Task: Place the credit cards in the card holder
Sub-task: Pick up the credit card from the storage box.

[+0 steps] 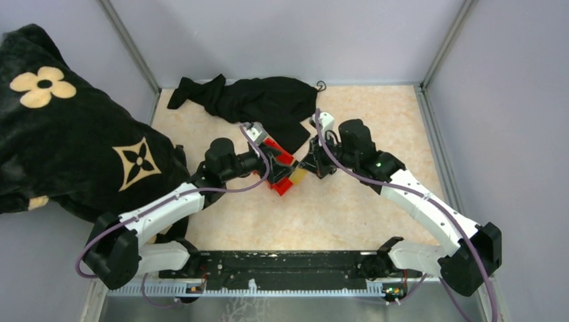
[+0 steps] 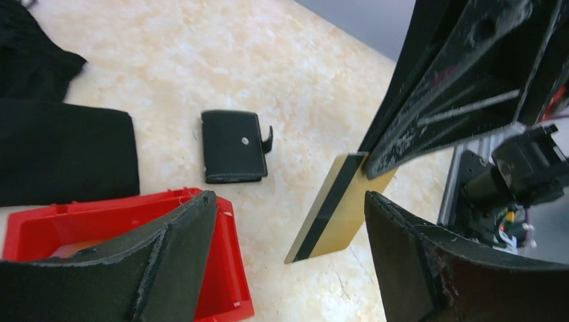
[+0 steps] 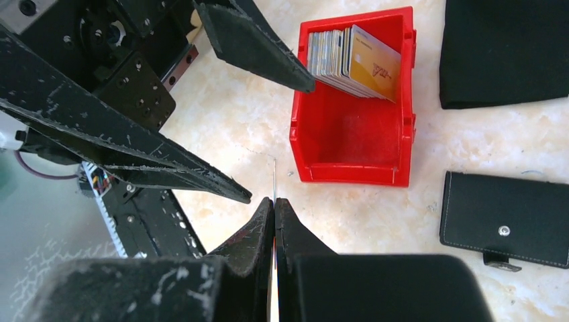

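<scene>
My right gripper [image 3: 275, 201] is shut on a tan-gold credit card [image 2: 339, 211] with a black stripe. It holds the card upright above the table, edge-on in its own view [image 3: 274, 180]. My left gripper [image 2: 290, 198] is open and empty, with the card between its fingers [image 2: 174, 248] and touching neither. More credit cards [image 3: 355, 60] stand stacked in the red bin [image 3: 352, 144]. The card holder [image 2: 231, 145], black with its snap strap undone, lies flat on the table beyond the bin; it also shows in the right wrist view [image 3: 506, 218]. From above, both grippers meet at the bin [image 1: 282, 178].
A black cloth [image 1: 268, 100] lies at the back of the table, close to the bin and the card holder. A black blanket with cream flower patterns [image 1: 67, 134] is heaped at the left. Grey walls close off the back and both sides.
</scene>
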Robot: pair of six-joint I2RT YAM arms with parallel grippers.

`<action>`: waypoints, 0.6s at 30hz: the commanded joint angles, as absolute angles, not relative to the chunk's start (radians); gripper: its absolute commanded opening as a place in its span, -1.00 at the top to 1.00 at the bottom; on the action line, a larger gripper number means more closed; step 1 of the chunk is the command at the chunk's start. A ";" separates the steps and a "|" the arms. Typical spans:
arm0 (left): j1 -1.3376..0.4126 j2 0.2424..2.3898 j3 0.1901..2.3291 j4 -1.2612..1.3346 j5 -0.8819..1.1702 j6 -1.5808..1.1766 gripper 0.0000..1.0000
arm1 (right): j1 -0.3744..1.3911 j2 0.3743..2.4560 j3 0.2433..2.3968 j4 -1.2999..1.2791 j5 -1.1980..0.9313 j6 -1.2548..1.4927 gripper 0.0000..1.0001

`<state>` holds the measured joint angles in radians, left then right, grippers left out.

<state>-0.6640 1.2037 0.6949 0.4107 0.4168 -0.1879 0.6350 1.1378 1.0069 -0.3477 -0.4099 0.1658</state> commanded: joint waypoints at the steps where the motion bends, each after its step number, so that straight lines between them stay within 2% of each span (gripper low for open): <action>1: -0.642 1.219 0.721 0.363 0.542 -0.169 -0.71 | 0.605 1.098 1.000 -0.289 -0.481 0.200 1.00; 5: -0.612 1.229 0.715 0.363 0.604 -0.189 -0.60 | 0.587 1.107 0.993 -0.266 -0.517 0.217 1.00; 14: -0.567 1.335 0.767 0.365 0.796 -0.227 -0.19 | 0.563 1.161 0.989 -0.211 -0.593 0.241 1.00; 18: -0.548 1.374 0.791 0.376 0.862 -0.243 -0.09 | 0.553 1.198 0.988 -0.193 -0.621 0.245 1.00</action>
<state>-0.5648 1.3464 0.7460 0.3584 0.7406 -0.2256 0.5644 1.1702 0.9878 -0.2718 -0.5568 0.2302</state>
